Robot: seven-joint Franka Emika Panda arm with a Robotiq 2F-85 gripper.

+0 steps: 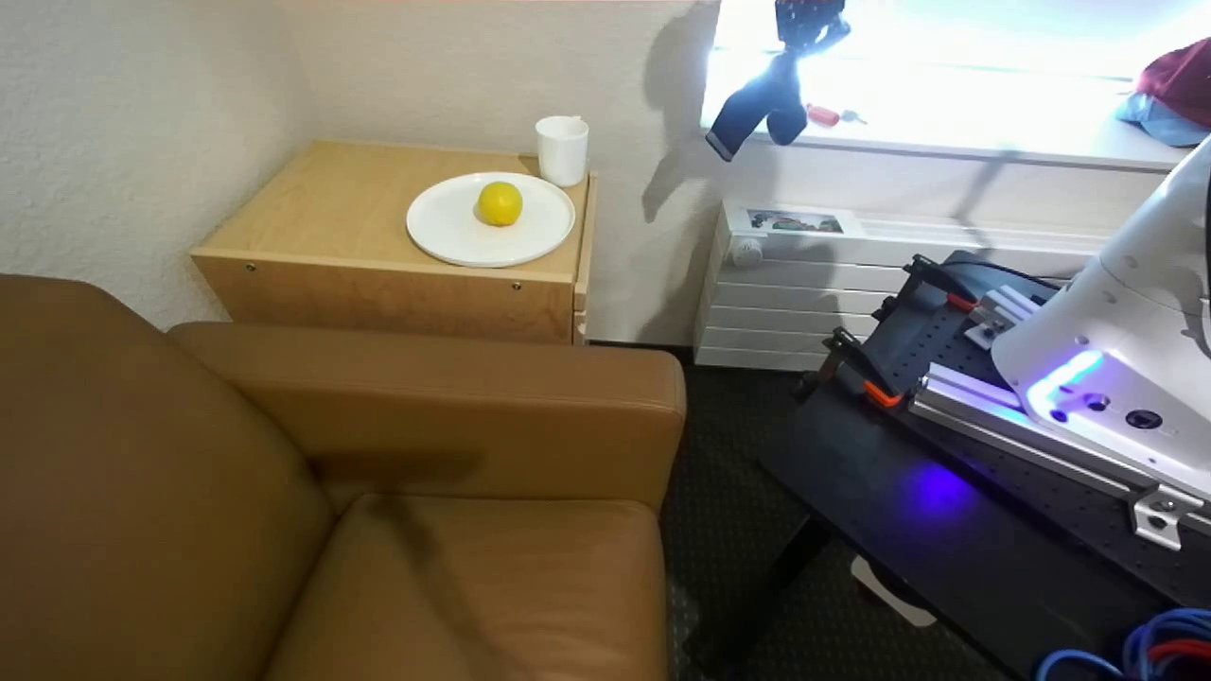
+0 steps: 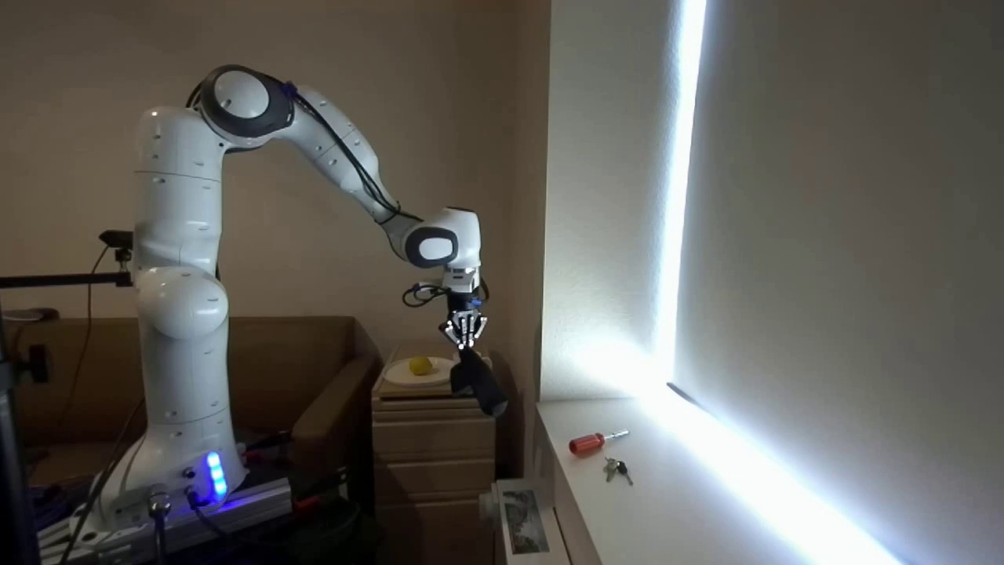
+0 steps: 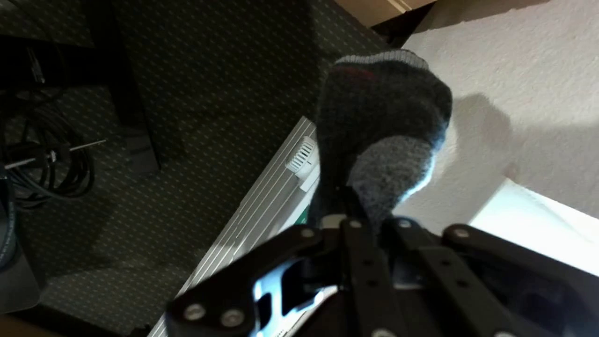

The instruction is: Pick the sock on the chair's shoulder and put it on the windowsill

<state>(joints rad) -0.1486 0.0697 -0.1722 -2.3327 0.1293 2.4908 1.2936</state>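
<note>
Wrist view: the gripper (image 3: 367, 225) pinches the sock (image 3: 374, 105), its clamped end hidden, its red mark (image 3: 358, 73) too blurred to read; in an exterior view it dangles clear of the windowsill (image 2: 659, 510).

Sock (image 3: 383, 98) is showing matt, fuzzy knit cloth, turning ribbed along its edge. Pincer (image 2: 465, 343) is presenting smooth links set with shiny metal screw heads (image 3: 233, 317), wrist view. Chair (image 1: 435, 378) is looking like smooth leather with a soft sheen. Cabinet (image 1: 350, 189) is displaying smooth-topped wood. Wall (image 1: 142, 123) is showing a rough, plaster-like texture. Plate (image 1: 445, 232) and mug (image 1: 563, 156) are appearing smooth and even. Windowsill (image 2: 667, 510) is reading smooth. Screwdriver (image 2: 588, 444) is pairing a glossy, plastic-looking handle with a metal shaft. Keys (image 2: 611, 469) are looking metallic. Arm (image 2: 179, 212) is gleaming in smooth, semi-gloss casing. Rail (image 1: 1022, 433) is shining as bare metal; bench (image 1: 851, 473) is looking matt. Carpet (image 3: 210, 93) is showing matt, dotted textile.
</note>
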